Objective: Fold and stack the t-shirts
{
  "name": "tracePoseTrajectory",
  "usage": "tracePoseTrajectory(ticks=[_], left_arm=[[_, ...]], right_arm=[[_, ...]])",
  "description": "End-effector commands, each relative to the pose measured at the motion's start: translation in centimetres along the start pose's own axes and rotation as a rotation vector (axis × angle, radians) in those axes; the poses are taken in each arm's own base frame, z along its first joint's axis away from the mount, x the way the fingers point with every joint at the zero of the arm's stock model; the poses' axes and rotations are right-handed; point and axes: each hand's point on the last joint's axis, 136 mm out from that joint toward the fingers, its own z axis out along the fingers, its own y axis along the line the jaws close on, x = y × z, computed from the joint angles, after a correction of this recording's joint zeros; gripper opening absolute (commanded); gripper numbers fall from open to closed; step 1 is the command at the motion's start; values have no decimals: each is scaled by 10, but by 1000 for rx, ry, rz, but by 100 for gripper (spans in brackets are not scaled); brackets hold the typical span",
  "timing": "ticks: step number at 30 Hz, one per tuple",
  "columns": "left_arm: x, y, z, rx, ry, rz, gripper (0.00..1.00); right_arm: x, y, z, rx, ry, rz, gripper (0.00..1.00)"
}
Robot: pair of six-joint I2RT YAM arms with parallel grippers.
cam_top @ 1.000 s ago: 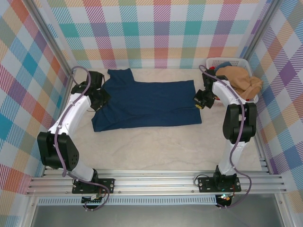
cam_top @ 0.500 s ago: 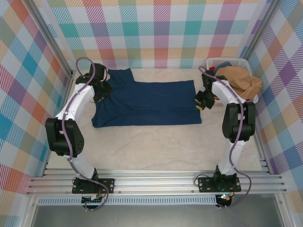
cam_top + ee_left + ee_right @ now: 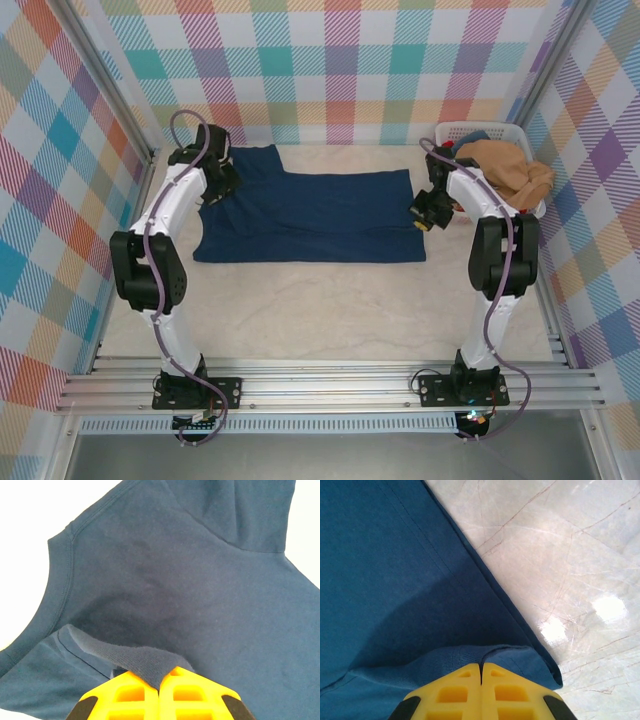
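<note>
Cloth pinched at both ends: the left gripper (image 3: 160, 682) has a raised fold of the navy shirt (image 3: 310, 215) nipped tight between its yellow tips, the rest spreading flat ahead of them. The right gripper (image 3: 481, 669) is clamped on the hem corner, with bare table (image 3: 560, 555) off to its right. Beyond it, the tan shirt (image 3: 512, 170) lies heaped in the basket (image 3: 480, 129).

overhead plus wrist close-ups of t-shirt (image 3: 310, 215)
</note>
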Motion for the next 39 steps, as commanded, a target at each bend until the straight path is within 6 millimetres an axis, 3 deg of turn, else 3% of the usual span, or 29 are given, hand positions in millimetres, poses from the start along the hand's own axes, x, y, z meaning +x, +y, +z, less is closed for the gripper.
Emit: tracePoseTrajectory(ticks=[1,15,39], left_arm=[[-11,6,2,-25,-14,12,0],[-13,28,14,-126,-14,-2,0],[-20,50,16,-195,-26,-39,0]], right_arm=[[-4,-4,3,28,13,17,0],[-18,-10,9,70,-16,40,0],[-42,17,22,12,-17,2,0]])
